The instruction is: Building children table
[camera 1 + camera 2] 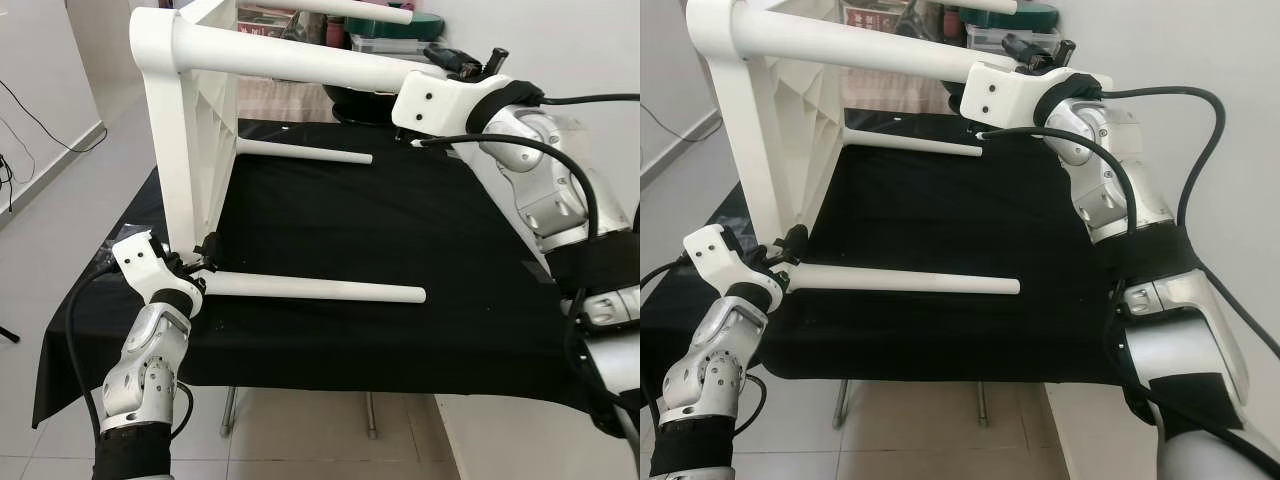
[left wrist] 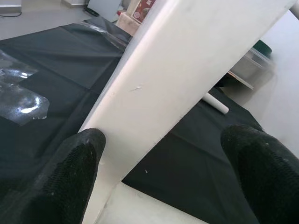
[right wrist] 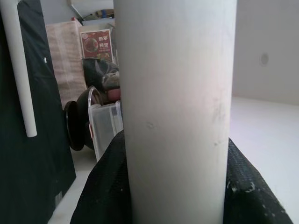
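A white children's table lies on its side on the black-clothed work table, with its top upright at the left and its legs pointing right. My right gripper is shut on the upper near leg, close to its free end. In the right wrist view that leg is squeezed between both black fingers. My left gripper is open at the base of the lower near leg, where the leg meets the top. Its fingers straddle a white part of the table.
Plastic boxes and a dark bowl crowd the back of the work table. A wall runs close along the right side. Bare floor lies to the left, with cables along the wall. A strip of tape holds the cloth's left edge.
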You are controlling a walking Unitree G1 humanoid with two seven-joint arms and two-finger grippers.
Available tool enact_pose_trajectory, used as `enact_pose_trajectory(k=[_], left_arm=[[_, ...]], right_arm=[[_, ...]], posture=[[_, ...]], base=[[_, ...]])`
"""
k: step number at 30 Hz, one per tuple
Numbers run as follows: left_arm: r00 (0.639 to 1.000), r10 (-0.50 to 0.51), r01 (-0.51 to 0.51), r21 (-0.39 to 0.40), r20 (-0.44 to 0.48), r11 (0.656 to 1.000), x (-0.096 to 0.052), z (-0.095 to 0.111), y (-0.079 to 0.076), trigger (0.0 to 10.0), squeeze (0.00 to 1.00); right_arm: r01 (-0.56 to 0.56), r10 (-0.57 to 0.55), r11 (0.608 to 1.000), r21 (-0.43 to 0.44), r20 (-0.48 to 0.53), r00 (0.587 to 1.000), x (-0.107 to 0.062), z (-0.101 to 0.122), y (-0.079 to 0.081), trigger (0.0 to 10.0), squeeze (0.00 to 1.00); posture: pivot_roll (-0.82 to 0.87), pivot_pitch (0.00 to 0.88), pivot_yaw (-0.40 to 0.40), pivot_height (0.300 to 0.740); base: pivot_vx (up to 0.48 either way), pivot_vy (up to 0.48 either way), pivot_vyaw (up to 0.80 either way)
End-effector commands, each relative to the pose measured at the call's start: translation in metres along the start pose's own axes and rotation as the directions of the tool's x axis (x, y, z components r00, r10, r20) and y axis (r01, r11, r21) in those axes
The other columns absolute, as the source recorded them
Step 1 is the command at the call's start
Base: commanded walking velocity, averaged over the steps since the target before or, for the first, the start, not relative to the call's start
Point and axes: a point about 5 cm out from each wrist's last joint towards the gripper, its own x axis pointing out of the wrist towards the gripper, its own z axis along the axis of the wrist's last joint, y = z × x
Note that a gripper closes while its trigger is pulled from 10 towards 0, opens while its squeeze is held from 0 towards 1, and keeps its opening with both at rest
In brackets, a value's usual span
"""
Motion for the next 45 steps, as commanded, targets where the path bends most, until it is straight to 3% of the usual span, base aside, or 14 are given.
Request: enact_pose_trajectory(k=[1, 8, 11, 13, 16, 21, 26, 27, 28, 29, 30, 35, 41, 45], left_arm=[[0.999, -0.031, 0.032, -0.028, 0.027, 0.999, 0.007, 0.007, -0.014, 10.0, 0.0], [0.996, -0.094, 0.094, -0.004, -0.008, 0.996, 0.009, 0.001, -0.028, 10.0, 0.0], [0.981, -0.192, 0.194, 0.114, -0.031, 0.974, 0.006, -0.002, -0.047, 10.0, 0.0], [0.951, -0.301, 0.306, 0.304, -0.066, 0.902, -0.001, -0.005, -0.071, 10.0, 0.0], [0.915, -0.385, 0.396, 0.436, -0.118, 0.808, -0.009, -0.012, -0.09, 10.0, 0.0], [0.913, -0.386, 0.399, 0.496, -0.134, 0.771, -0.008, -0.017, -0.091, 10.0, 0.0], [0.953, -0.284, 0.285, 0.606, -0.101, 0.743, 0.011, -0.011, -0.068, 10.0, 0.0], [0.967, -0.238, 0.24, 0.633, -0.089, 0.736, 0.018, -0.007, -0.057, 3.0, 0.0], [0.967, -0.238, 0.24, 0.633, -0.089, 0.736, 0.018, -0.007, -0.057, 3.0, 0.0], [0.975, -0.209, 0.211, 0.646, -0.082, 0.733, 0.022, -0.005, -0.05, 0.0, 0.0], [0.975, -0.209, 0.211, 0.646, -0.082, 0.733, 0.022, -0.005, -0.05, 0.0, 0.0], [0.999, -0.014, 0.04, 0.694, -0.042, 0.719, 0.038, 0.008, 0.0, 0.0, 0.0], [0.986, 0.166, -0.1, 0.69, -0.029, 0.717, 0.03, 0.005, 0.047, 0.0, 0.0], [0.976, 0.216, -0.14, 0.7, -0.02, 0.7, 0.026, 0.002, 0.064, 0.0, 0.0]], right_arm=[[-0.037, 0.037, 0.999, 0.009, 0.007, 0.999, 0.003, 0.002, 0.007, 0.0, 0.0], [-0.038, 0.038, 0.999, 0.019, 0.011, 0.999, 0.004, 0.003, 0.008, 0.0, 0.0], [-0.043, 0.042, 0.999, 0.026, 0.016, 0.999, 0.004, 0.003, 0.01, 0.0, 0.0], [-0.046, 0.045, 0.998, 0.034, 0.019, 0.999, 0.005, 0.004, 0.011, 0.0, 0.0], [-0.045, 0.044, 0.998, 0.039, 0.021, 0.999, 0.006, 0.004, 0.011, 0.0, 0.0], [-0.044, 0.043, 0.998, 0.045, 0.026, 0.999, 0.007, 0.006, 0.011, 0.0, 0.0], [-0.042, 0.04, 0.998, 0.05, 0.033, 0.999, 0.007, 0.007, 0.01, 0.0, 0.0], [-0.041, 0.04, 0.998, 0.051, 0.034, 0.999, 0.007, 0.008, 0.01, 0.0, 0.0], [-0.041, 0.04, 0.998, 0.051, 0.034, 0.999, 0.007, 0.008, 0.01, 0.0, 0.0], [-0.041, 0.039, 0.998, 0.051, 0.034, 0.999, 0.007, 0.008, 0.01, 0.0, 0.0], [-0.041, 0.039, 0.998, 0.051, 0.034, 0.999, 0.007, 0.008, 0.01, 0.0, 0.0], [-0.036, 0.034, 0.998, 0.055, 0.036, 0.999, 0.006, 0.008, 0.007, 0.0, 0.0], [-0.029, 0.027, 0.998, 0.054, 0.031, 0.999, 0.004, 0.006, 0.003, 0.0, 0.0], [-0.027, 0.025, 0.998, 0.055, 0.028, 0.999, 0.004, 0.005, 0.003, 0.0, 0.0]], posture=[[-0.01, 0.044, -0.075, 0.74], [-0.01, 0.043, -0.072, 0.74], [-0.01, 0.044, -0.07, 0.74], [-0.01, 0.047, -0.068, 0.74], [-0.01, 0.048, -0.067, 0.74], [-0.01, 0.049, -0.066, 0.74], [-0.02, 0.047, -0.064, 0.74], [-0.02, 0.048, -0.062, 0.74], [-0.02, 0.048, -0.062, 0.74], [-0.02, 0.048, -0.062, 0.74], [-0.02, 0.048, -0.062, 0.74], [-0.03, 0.048, -0.054, 0.74], [-0.03, 0.046, -0.05, 0.74], [-0.04, 0.047, -0.052, 0.74]], base=[[0.0, 0.0, 0.0], [0.0, 0.0, 0.0], [0.0, 0.0, 0.0], [0.0, 0.0, 0.0], [0.0, 0.0, 0.0], [0.0, 0.0, 0.0], [0.0, 0.0, 0.0], [0.0, 0.0, 0.0], [0.0, 0.0, 0.0], [0.0, 0.0, 0.0], [0.0, 0.0, 0.0], [0.0, 0.0, 0.0], [0.0, 0.0, 0.0], [0.0, 0.0, 0.0]])
